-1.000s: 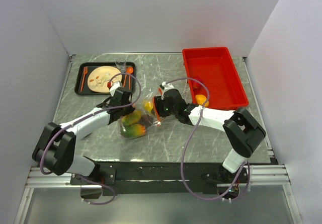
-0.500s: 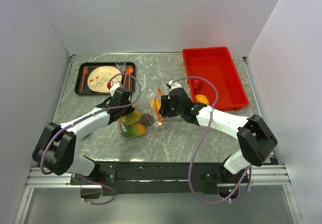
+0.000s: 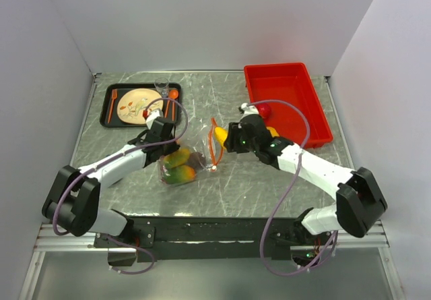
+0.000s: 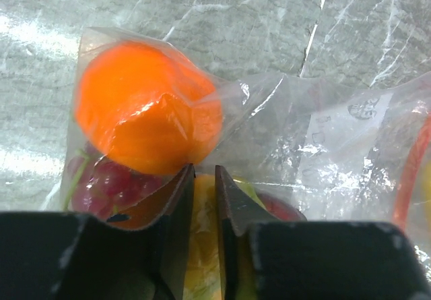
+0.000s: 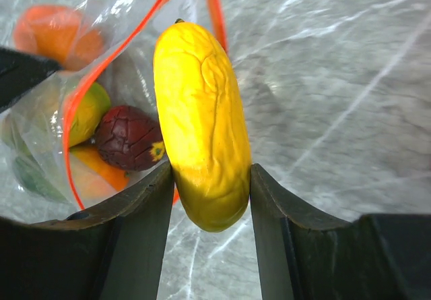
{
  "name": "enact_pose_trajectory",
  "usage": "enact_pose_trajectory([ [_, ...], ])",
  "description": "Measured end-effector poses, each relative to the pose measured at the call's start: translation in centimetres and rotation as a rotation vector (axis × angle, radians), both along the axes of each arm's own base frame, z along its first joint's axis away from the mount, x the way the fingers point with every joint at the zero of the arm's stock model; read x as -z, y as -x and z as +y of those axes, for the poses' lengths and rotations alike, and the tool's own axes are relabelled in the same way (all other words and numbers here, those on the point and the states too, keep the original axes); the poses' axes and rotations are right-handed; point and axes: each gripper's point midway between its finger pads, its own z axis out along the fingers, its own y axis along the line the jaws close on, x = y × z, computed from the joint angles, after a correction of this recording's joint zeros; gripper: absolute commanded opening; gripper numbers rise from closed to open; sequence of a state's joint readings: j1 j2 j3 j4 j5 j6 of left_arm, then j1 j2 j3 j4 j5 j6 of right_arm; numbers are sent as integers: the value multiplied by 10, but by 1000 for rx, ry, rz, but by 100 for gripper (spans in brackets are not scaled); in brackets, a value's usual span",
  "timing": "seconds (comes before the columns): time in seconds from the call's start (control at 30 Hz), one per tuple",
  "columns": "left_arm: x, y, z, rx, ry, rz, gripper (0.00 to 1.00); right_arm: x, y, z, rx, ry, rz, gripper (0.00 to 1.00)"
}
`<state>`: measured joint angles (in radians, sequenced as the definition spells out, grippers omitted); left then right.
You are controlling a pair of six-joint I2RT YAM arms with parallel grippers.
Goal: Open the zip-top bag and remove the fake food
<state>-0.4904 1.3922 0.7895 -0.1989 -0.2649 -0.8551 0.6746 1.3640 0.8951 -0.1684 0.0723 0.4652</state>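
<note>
Right end effector (image 5: pixel 211 173) withdrawn, clamping yellow fruit (image 5: pixel 201 104)

Bright even overhead light, soft shadows, white glare on zip-top bag (image 4: pixel 316 145) and table (image 4: pixel 222 23), right wrist view slightly soft

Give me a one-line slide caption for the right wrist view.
Right gripper clamps a yellow fake fruit at the mouth of the open zip-top bag, with a dark purple fruit and an orange fruit inside.
</note>
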Motion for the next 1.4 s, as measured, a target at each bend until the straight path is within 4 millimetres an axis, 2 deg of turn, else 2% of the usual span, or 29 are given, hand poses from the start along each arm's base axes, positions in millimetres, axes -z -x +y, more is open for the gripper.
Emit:
enact_pose_trajectory([
  [0.17,-8,1,0,6,4,-6,35,-4,-1,-37,86,-13,6,33],
  [0.27,-20,-2,-1,10,7,-21,41,-14,-5,-64,159,-30,-9,34],
  [0.4,-45,-10,-7,37,14,-63,55,-34,-25,-112,312,-73,-53,36],
  [0.5,-70,-17,-17,78,14,-105,64,-38,-38,-153,446,-73,-69,37],
  [0.63,-101,-18,-45,166,-24,-156,71,-25,-54,-190,570,-49,-27,40],
  [0.7,-117,-20,-68,227,-59,-178,72,-15,-63,-205,622,-38,6,41],
  [0.8,-129,-27,-102,299,-138,-196,73,-4,-77,-224,682,-26,46,50],
  [0.83,-129,-29,-114,320,-167,-199,73,0,-82,-229,697,-22,55,59],
  [0.93,-116,-25,-135,374,-273,-173,72,10,-92,-241,731,-12,84,68],
  [1.07,-85,-17,-143,412,-452,-107,72,23,-101,-250,750,-9,122,79],
  [1.17,-61,-11,-141,422,-577,-61,65,28,-102,-252,748,-13,143,80],
  [1.2,-56,-9,-138,422,-606,-48,53,29,-101,-252,746,-14,147,79],
  [1.23,-52,-8,-134,420,-635,-36,45,27,-101,-252,742,-17,148,79],
  [1.27,-51,-7,-131,417,-648,-32,29,24,-101,-249,733,-25,143,77],
  [1.33,-52,-7,-127,400,-664,-36,16,15,-100,-240,705,-43,127,70],
  [1.4,-53,-7,-123,389,-663,-42,12,-4,-99,-218,637,-84,84,64],
])
